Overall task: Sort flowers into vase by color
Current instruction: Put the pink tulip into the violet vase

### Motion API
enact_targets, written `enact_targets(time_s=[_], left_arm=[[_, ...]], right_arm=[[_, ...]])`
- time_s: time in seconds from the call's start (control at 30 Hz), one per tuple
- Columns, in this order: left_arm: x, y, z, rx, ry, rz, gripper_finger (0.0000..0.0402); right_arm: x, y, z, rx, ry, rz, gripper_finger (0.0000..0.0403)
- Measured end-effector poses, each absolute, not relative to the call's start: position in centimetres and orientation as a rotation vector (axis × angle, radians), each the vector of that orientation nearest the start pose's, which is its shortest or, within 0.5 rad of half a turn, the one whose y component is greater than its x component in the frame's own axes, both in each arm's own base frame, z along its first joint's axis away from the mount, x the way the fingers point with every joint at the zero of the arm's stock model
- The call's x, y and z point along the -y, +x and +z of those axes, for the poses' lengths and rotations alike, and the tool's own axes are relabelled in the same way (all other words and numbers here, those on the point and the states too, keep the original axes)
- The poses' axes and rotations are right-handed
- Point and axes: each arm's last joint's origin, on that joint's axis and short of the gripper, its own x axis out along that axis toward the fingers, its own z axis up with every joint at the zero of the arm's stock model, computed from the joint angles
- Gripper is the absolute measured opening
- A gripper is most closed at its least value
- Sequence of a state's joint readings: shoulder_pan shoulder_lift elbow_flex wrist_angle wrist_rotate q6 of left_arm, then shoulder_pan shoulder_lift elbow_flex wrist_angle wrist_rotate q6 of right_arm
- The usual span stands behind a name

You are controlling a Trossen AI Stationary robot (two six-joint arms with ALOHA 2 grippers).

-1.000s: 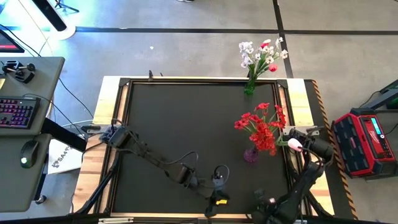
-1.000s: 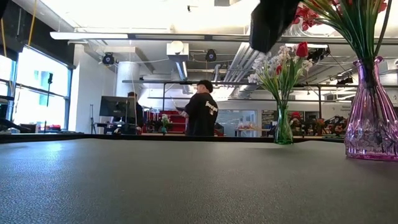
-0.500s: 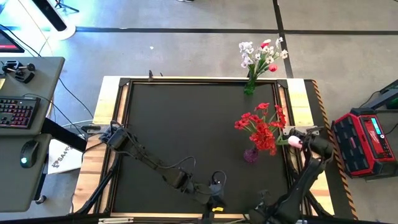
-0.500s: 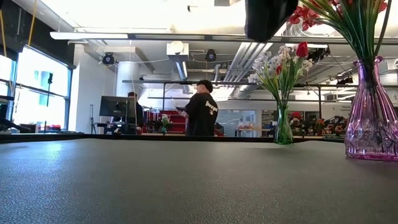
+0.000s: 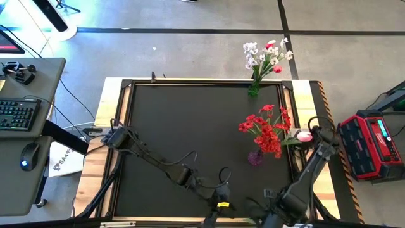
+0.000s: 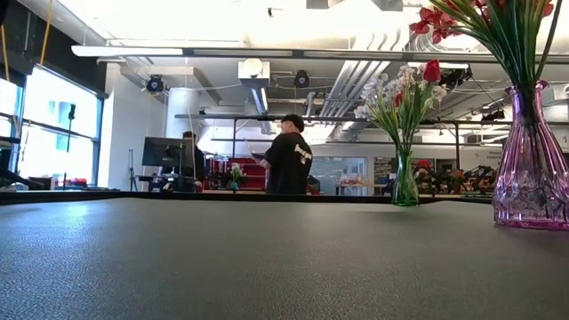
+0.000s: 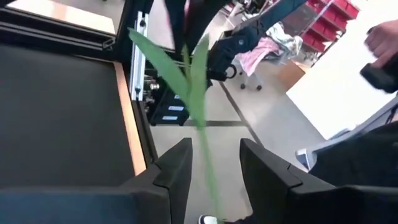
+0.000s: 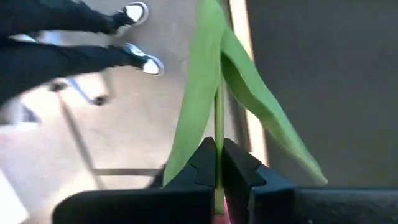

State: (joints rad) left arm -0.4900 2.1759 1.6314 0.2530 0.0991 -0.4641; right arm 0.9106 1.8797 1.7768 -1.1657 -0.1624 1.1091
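Note:
My right gripper (image 8: pixel 217 149) is near the table's front edge and is shut on a pink tulip (image 5: pixel 304 135). The tulip's green stem (image 8: pixel 218 106) and leaves (image 8: pixel 255 99) stretch away past the fingertips. Near the front edge, my left gripper (image 7: pixel 214 146) (image 5: pixel 221 200) points toward the right. Its fingers stand apart on either side of the same stem (image 7: pixel 202 124), with a gap on each side. A purple vase (image 5: pixel 255 156) (image 6: pixel 532 160) holds red blossoms (image 5: pixel 266 126). A green vase (image 5: pixel 254 88) (image 6: pixel 405 182) at the far edge holds white-lavender sprigs and tulips. My right gripper pinches the tulip's stem (image 8: pixel 218 134) between its two fingers, just below the bloom, whose pink shows behind the fingers (image 8: pixel 219 215). The fingers slant steeply down from above. The stem and leaves run on beyond the fingertips, lifted clear of the table.
The table has a black mat and a wooden border (image 5: pixel 305 95). A red case (image 5: pixel 370 145) stands on the floor to the right and a desk with a keyboard (image 5: pixel 18 114) to the left. People stand in the room beyond (image 6: pixel 289 160). Shoes show by the table (image 8: pixel 134 12).
My right gripper has stayed near the table's front edge, holding the pink tulip. A dark arm part at the top of the low view has gone up out of sight. My left hand has tipped up a little.

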Motion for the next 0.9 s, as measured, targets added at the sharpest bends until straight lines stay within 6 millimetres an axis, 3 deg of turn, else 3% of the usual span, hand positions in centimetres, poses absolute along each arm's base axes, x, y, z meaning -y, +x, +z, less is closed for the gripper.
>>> enact_targets(time_s=[0.4, 0.53, 0.67, 0.77, 0.9], left_arm=[[24.0, 44.2, 21.6, -0.426, -0.337, -0.544, 0.0125], [24.0, 44.1, 21.3, -0.451, -0.328, -0.523, 0.0101], [24.0, 44.1, 21.3, -0.455, -0.327, -0.527, 0.0051], [23.7, 44.2, 21.3, -0.458, -0.331, -0.539, 0.0009], [23.5, 44.4, 21.4, -0.451, -0.322, -0.538, 0.0004]], right_arm=[[-28.0, 26.2, 33.4, -1.532, 0.703, 0.093, 0.0001], [-27.7, 26.6, 33.7, -1.53, 0.726, 0.097, 0.0001], [-27.4, 26.7, 33.6, -1.527, 0.743, 0.043, 0.0003], [-27.4, 26.6, 33.7, -1.507, 0.764, -0.005, 0.0027], [-26.7, 25.9, 35.0, -1.438, 0.813, -0.06, 0.0089]])
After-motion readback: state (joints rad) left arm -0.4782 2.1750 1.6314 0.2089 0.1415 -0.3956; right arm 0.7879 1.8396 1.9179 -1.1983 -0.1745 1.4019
